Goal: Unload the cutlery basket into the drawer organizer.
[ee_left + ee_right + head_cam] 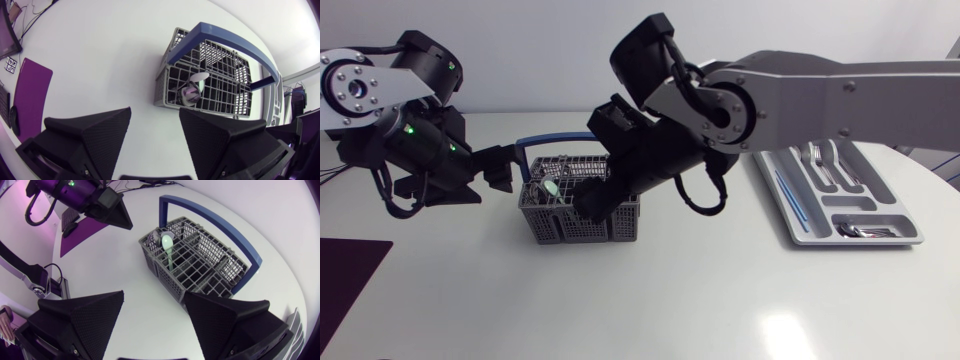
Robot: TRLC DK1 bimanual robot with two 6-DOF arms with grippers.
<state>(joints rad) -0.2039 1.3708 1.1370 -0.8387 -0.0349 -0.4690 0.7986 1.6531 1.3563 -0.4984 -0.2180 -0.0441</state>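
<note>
A grey cutlery basket (556, 226) with a blue handle (546, 140) stands mid-table. A pale spoon (550, 188) sticks up in its left compartment. My left gripper (504, 166) hangs just left of the basket, open and empty. In the left wrist view the basket (210, 75) and its spoon (193, 91) lie ahead of the open left gripper (155, 135). My right gripper (592, 200) hovers over the basket's right half. The right wrist view shows it (152, 315) open, with the basket (200, 265) and spoon (168, 245) below and ahead of it. The grey drawer organizer (790, 215) lies at the right.
The organizer holds several pieces of cutlery (826, 165) in its slots. A dark purple mat (345, 285) lies at the table's front left corner. My left gripper (115, 210) shows beyond the basket in the right wrist view.
</note>
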